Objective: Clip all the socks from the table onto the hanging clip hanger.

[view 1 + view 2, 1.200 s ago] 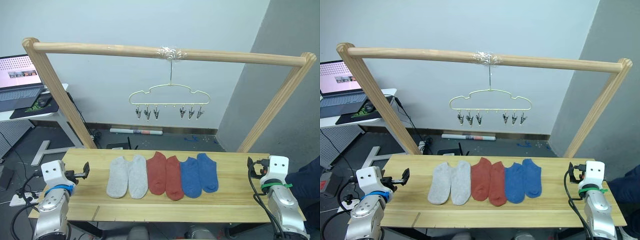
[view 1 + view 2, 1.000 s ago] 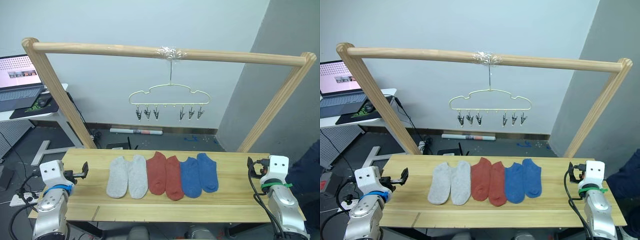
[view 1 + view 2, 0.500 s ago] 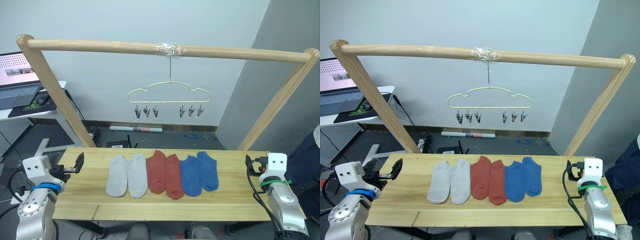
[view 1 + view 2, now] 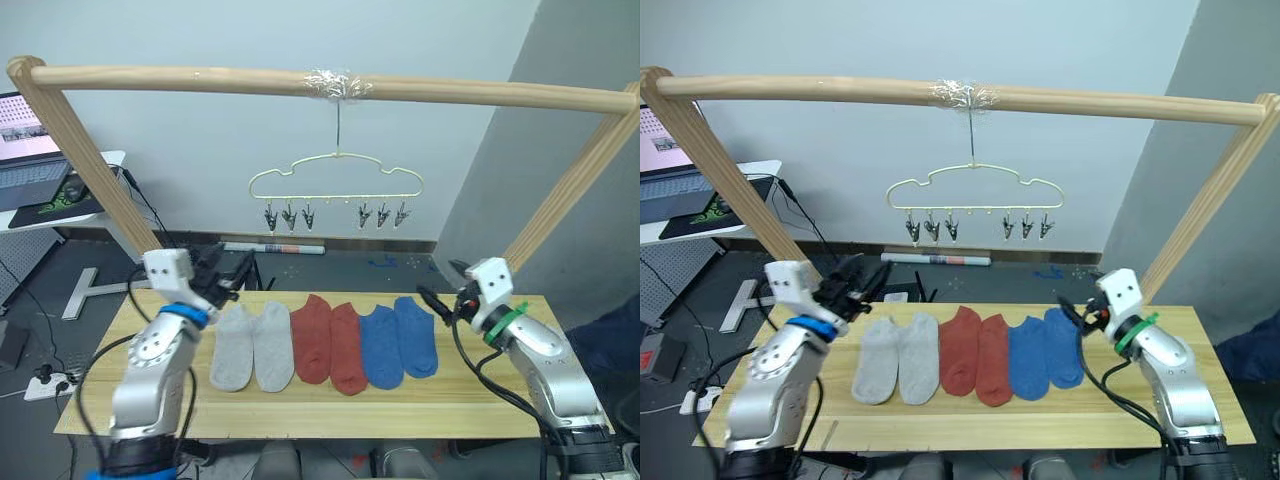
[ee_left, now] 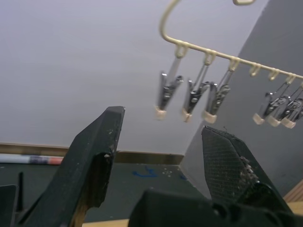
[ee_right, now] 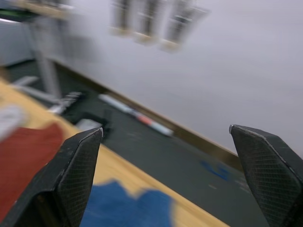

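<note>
Six socks lie side by side on the table: two grey socks on the left, two red socks in the middle, two blue socks on the right. The pale yellow clip hanger hangs from the pole above them, and its grey clips hold nothing. My left gripper is open, hovering just behind the grey socks and pointing up at the clips. My right gripper is open beside the far end of the blue socks.
A thick wooden pole on two slanted posts spans the table. A laptop sits on a side desk at the far left. Cables and a tube lie on the floor behind the table.
Both arms have swung in from the table's ends toward the socks and lifted. The left gripper now points at the hanger clips. The camera has also shifted.
</note>
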{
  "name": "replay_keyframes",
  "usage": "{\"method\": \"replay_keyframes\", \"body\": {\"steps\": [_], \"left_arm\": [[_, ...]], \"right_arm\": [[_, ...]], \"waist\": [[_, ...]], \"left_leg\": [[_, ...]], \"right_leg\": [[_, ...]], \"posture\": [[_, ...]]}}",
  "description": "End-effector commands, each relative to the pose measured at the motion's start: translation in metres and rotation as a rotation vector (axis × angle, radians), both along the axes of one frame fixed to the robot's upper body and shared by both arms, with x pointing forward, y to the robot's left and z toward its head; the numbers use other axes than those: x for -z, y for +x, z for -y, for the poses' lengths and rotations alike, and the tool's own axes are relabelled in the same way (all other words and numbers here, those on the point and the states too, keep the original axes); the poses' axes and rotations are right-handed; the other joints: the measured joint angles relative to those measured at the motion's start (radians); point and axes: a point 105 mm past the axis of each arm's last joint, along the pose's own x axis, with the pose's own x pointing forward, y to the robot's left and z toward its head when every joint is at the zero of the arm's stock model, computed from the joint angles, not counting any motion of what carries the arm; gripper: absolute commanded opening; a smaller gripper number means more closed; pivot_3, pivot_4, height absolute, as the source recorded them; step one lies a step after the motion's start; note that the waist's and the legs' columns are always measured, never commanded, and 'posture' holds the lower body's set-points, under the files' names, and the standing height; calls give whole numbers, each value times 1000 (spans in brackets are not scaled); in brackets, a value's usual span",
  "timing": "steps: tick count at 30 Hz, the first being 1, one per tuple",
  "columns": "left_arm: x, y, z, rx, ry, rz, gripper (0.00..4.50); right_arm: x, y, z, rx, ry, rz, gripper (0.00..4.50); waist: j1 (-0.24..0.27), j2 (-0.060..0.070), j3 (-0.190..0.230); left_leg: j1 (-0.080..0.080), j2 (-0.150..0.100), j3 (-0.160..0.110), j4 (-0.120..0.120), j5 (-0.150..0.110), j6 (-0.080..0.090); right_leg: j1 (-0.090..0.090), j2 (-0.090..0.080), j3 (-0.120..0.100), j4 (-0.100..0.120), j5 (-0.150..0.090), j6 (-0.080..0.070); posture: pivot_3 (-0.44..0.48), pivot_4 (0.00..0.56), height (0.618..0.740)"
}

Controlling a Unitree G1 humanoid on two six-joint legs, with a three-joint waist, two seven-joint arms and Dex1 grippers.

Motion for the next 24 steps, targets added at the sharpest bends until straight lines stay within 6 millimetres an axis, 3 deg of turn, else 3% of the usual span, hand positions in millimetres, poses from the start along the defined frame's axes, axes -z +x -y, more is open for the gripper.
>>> {"method": "replay_keyframes", "body": {"steps": [1,9,14,17,24], "left_arm": [[-4,14,9,-30,24,40,2943],[-17,44,31,-61,-22,120,2943],[-23,58,31,-148,-82,139,2943],[-25,62,43,-115,-60,154,2943],[-28,71,48,-110,-40,164,2943]], "right_arm": [[-40,-2,-34,-150,63,74,4500],[-76,-11,-85,-343,111,108,4500],[-80,-13,-96,-372,110,114,4500],[-81,-13,-99,-377,103,117,4500],[-85,-13,-100,-381,103,122,4500]], "waist": [[0,1,1],[1,0,6],[1,0,12],[0,0,21],[0,1,41]], "left_leg": [[-3,0,-1,0,0,0],[-9,-1,-10,1,0,0],[-10,-1,-11,2,0,0],[-10,-1,-12,2,0,0],[-11,-1,-13,2,0,0]], "right_leg": [[-2,0,-1,0,1,0],[-3,1,-7,-1,1,0],[-2,1,-8,-1,1,0],[-2,1,-9,-1,1,0],[-3,1,-10,-1,1,0]], "posture": [[119,109,740],[94,121,740],[84,138,740],[78,144,740],[70,164,740]]}}
